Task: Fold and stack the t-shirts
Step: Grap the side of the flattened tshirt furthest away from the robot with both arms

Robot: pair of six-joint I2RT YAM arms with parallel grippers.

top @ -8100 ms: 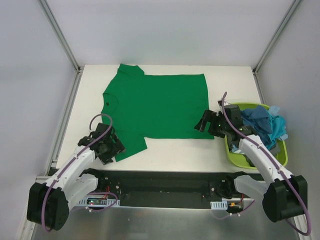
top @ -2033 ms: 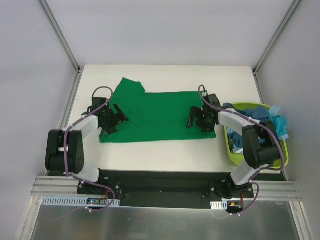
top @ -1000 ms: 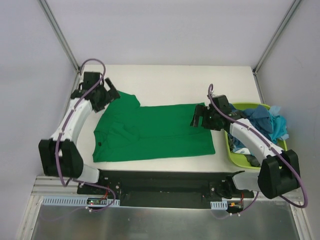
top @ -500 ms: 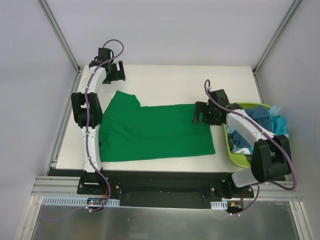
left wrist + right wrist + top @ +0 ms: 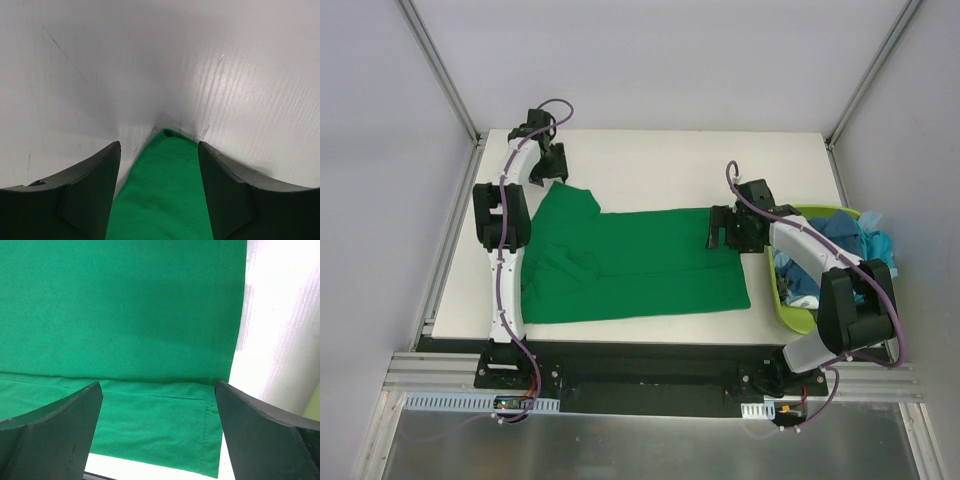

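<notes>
The bright green soft-cloth t-shirt (image 5: 640, 265) lies doubled over along its length in the middle of the white worktop (image 5: 660, 170), its sleeve end (image 5: 570, 200) towards the far left and its hem towards the right. It looks light, limp and wholly without stiffness, so it will likely sag and crease from any single pinch. It seems best taken at two well-spread points on an edge or corner, where a thin layer can be nipped, and dragged low so that the fold stays put. The jaws of the left arm (image 5: 505, 215) stand partly apart astride the tip of the sleeve (image 5: 167, 145), not yet pinched on it. Those of the right arm (image 5: 800, 245) gape wide over the hem (image 5: 215, 375), holding nothing. The worktop is smooth, matt and faintly ribbed, so the cloth should slide on it with little catching. Plain white walls and slanting aluminium posts (image 5: 440, 70) close the space in. A lime-green plastic basket (image 5: 788, 312) sits just beside the hem, heaped with dark teal-blue and turquoise shirts (image 5: 840, 240).
</notes>
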